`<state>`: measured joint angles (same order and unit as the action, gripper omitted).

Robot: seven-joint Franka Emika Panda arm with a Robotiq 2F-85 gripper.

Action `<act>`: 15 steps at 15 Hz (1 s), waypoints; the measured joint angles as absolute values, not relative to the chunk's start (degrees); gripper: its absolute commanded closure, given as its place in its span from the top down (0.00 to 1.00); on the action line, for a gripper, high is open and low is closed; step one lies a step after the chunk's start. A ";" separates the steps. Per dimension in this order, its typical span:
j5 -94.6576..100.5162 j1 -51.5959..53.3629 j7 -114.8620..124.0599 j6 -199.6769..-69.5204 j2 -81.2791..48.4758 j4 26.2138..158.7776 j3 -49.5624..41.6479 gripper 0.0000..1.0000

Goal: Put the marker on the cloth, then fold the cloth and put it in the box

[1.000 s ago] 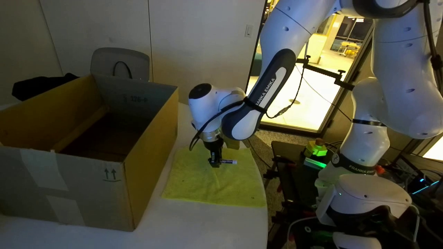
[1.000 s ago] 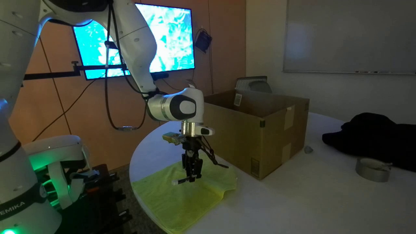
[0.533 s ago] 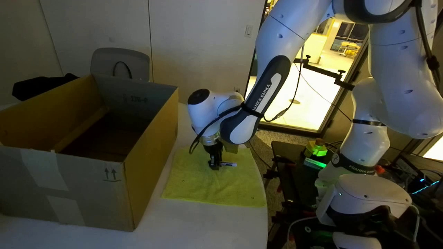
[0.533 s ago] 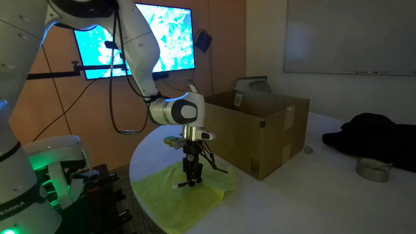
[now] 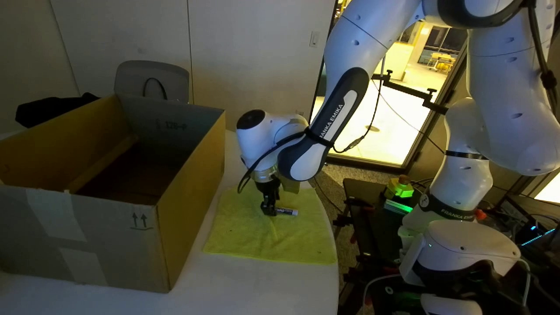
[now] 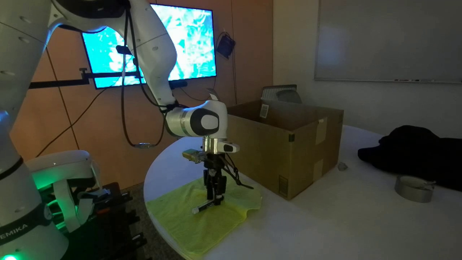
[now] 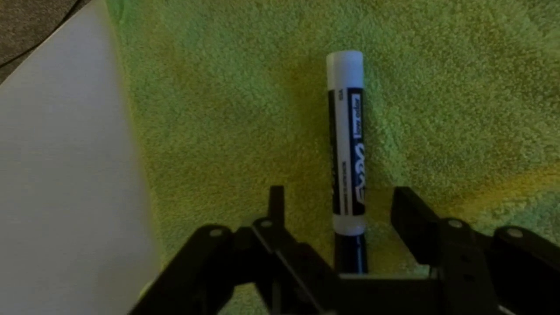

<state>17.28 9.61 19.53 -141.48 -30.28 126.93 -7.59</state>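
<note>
Pointing down, the tool [image 7: 337, 197] has its two fingers [image 7: 413, 223] parted, one on each side of the marker [image 7: 348, 148]. In the wrist view a strip of cloth [image 7: 218, 131] shows between the marker and either finger, so the tool stands around it without clasping it. Whether the fingertips touch the cloth cannot be told.

The marker lies on the cloth beneath the tool. Its black end runs under the tool's body and is partly hidden there; its white end reaches out past the fingertips, and in both exterior views that end sticks out from the tool on the side toward the robot's base [image 5: 459, 240].

Yellow-green and slightly wrinkled, the cloth is spread unfolded below the tool and reaches past it on all sides, resting on the white counter [image 5: 245, 288]. One of its edges shows near the tool in the wrist view, with the counter beyond.

The box [image 5: 122, 249], brown cardboard with its top open, stands on the counter near the tool, on the side away from the robot's base. Its walls rise higher than the fingertips, and two upward arrows [image 5: 143, 220] are printed on one of them.

Farther from the tool, beyond the box, a dark heap [image 6: 415, 155] and a grey roll [image 6: 414, 190] sit on the counter in an exterior view; a small grey lump [image 6: 342, 166] lies just beside the box.
</note>
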 measured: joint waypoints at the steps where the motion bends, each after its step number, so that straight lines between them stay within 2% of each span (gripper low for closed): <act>1: 17.28 9.71 19.56 -141.78 -29.78 127.15 -7.46 1.00; 6: 17.26 10.29 19.57 -143.53 -25.50 129.78 -6.03 1.00; 15: 12.13 10.26 13.28 -147.71 -22.66 136.39 2.80 1.00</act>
<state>12.13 10.26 13.28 -147.71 -22.66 136.39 2.80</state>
